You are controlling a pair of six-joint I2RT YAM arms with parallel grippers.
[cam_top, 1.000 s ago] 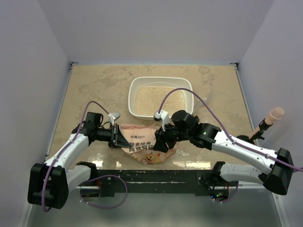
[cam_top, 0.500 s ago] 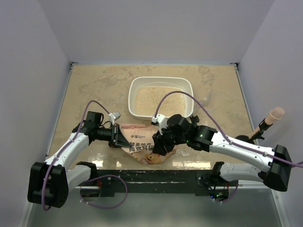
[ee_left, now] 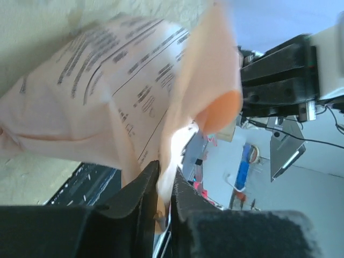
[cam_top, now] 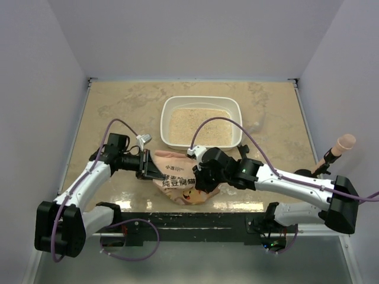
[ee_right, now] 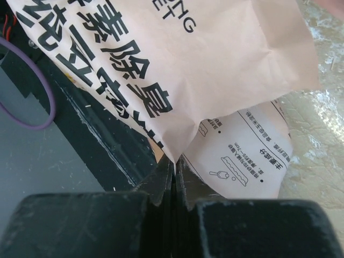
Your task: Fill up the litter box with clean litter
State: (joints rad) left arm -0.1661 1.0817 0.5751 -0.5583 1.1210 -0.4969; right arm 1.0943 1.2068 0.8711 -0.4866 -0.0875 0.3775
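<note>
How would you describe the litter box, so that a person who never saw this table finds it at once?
Look at the mottled beige table, at its far half. There stands a white, shallow, rectangular litter box with rounded corners, holding pale beige litter. The orange-pink printed bag in front of it is soft and coloured, while the box is rigid and plain white.

Seen from above, the right gripper (cam_top: 199, 176) and its wrist cover the right side of the bag (cam_top: 175, 177). The fingertips of both it and the left gripper (cam_top: 155, 171) are lost against the bag. A cable (cam_top: 220, 119) crosses part of the litter box (cam_top: 167, 115) and its near right rim. In the left wrist view the bag runs off the left edge, and its small print is too blurred to read. In the right wrist view the top edge cuts through the bag's large characters.
</note>
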